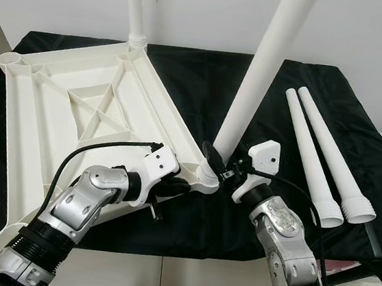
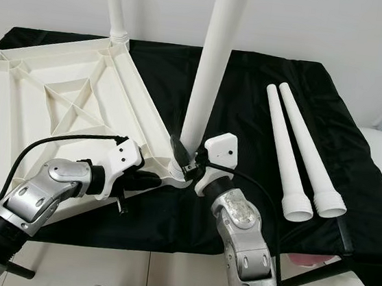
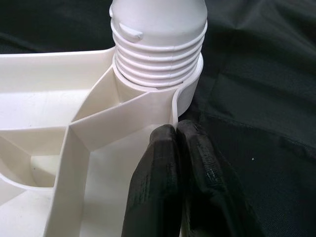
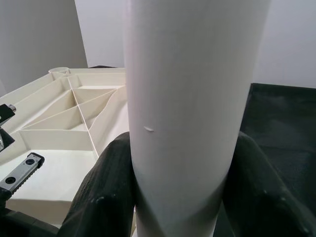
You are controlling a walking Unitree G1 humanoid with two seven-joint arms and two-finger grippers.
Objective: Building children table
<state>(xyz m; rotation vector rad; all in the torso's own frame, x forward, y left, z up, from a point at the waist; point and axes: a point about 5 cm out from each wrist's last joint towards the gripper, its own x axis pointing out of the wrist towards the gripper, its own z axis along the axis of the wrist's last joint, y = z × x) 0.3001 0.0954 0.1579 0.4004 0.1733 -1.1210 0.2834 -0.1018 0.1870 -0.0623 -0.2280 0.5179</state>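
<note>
We clamp our right gripper low on the leg, threaded into the tabletop's near right corner; left gripper, fingers together, braces the rim. Light, stiff, slick plastic, we judge: grip near the base.

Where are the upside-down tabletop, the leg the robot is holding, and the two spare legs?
tabletop (image 1: 43, 109), left eye view, ribbed underside.
held leg (image 1: 257, 75), left eye view, mid shaft.
spare legs (image 1: 314, 153), left eye view, shaft of the nearer one, lying on the black cloth.
</note>
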